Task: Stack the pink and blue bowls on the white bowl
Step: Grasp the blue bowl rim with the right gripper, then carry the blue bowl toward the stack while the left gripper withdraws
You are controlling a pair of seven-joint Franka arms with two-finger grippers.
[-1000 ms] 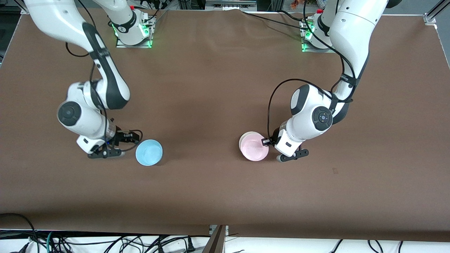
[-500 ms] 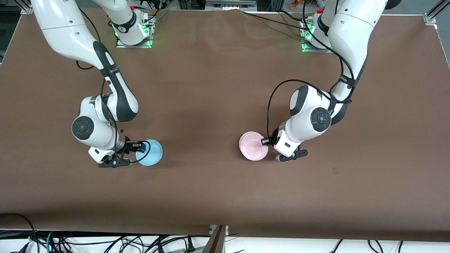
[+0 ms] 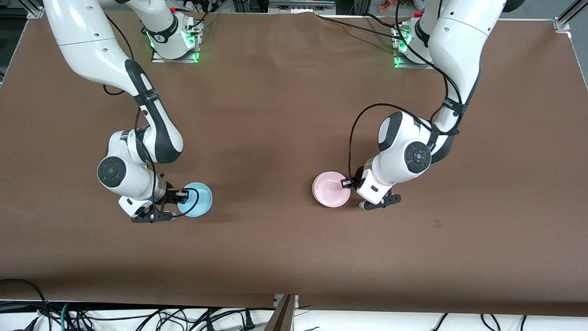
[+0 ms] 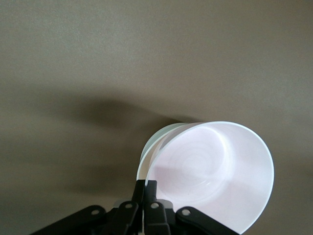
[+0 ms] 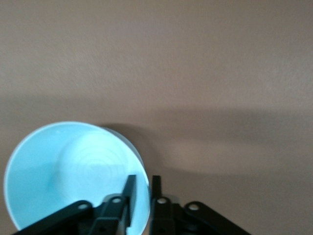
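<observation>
Bowls all sit mouth up; they are round, so no long axis to call. Pink bowl (image 3: 331,190) is nested in the white bowl (image 3: 315,185), with only a thin white edge showing toward the right arm's end; in the left wrist view that edge (image 4: 146,152) peeks out past the pink bowl (image 4: 210,176).

Left gripper (image 3: 354,186) is low at the pink bowl's rim on the side toward the left arm's end. Its fingers (image 4: 146,193) are nearly together and pinch the rim wall between them, one inside the bowl and one outside.

Blue bowl (image 3: 195,199) sits alone on the table, well apart from the pink and white pair, toward the right arm's end. Right gripper (image 3: 180,196) is at its rim. The fingers (image 5: 130,188) stand in a narrow gap that straddles the rim of the blue bowl (image 5: 73,176), one inside and one outside; whether they press the wall, cannot tell.

Table (image 3: 275,115) is covered in plain brown cloth. Cables (image 3: 138,317) lie along the edge nearest the front camera, and the arm bases carry green lights (image 3: 193,43).
</observation>
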